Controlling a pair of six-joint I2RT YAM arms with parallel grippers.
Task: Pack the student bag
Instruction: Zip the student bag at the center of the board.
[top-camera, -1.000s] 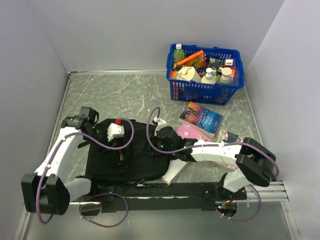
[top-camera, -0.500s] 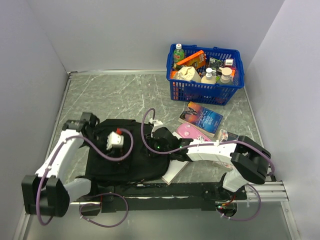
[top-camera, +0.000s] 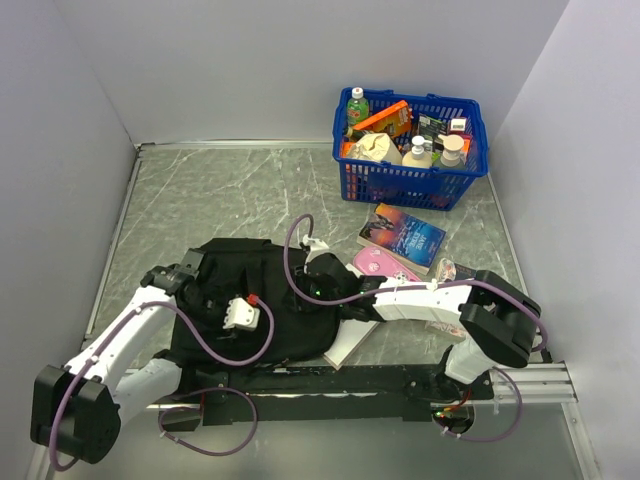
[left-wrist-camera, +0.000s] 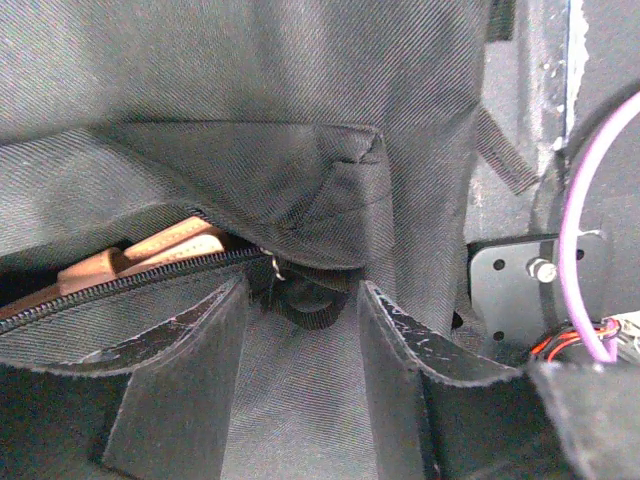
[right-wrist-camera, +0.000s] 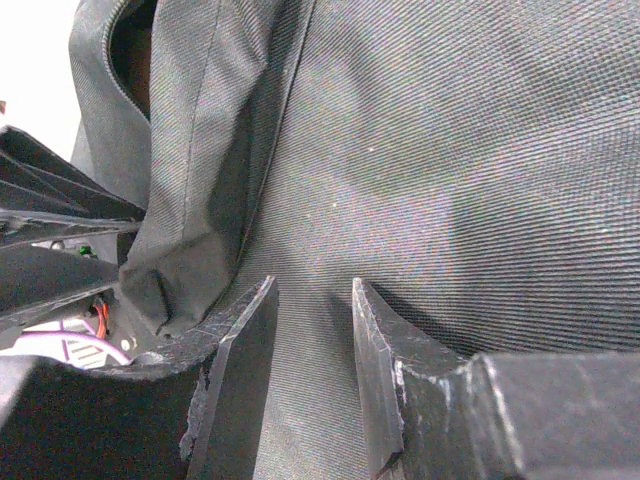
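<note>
The black student bag (top-camera: 225, 262) lies flat near the arm bases. My left gripper (top-camera: 256, 324) is over its near part. In the left wrist view the left gripper (left-wrist-camera: 300, 292) is open, with its fingers on either side of the zipper end and its small metal pull (left-wrist-camera: 272, 266). A brown item (left-wrist-camera: 150, 250) shows through the open zip. My right gripper (top-camera: 300, 291) rests on the bag's right side. In the right wrist view the right gripper (right-wrist-camera: 312, 288) is open, its tips against plain bag fabric (right-wrist-camera: 450, 150), with nothing held.
A blue basket (top-camera: 468, 170) of groceries stands at the back right. A colourful book (top-camera: 403, 236), a pink item (top-camera: 375, 264) and a small packet (top-camera: 458, 270) lie right of the bag. A white notebook (top-camera: 347, 343) sticks out under its right edge.
My left arm has swung toward the near edge, carrying its gripper down over the bag's near part. My right gripper has barely moved on the bag.
</note>
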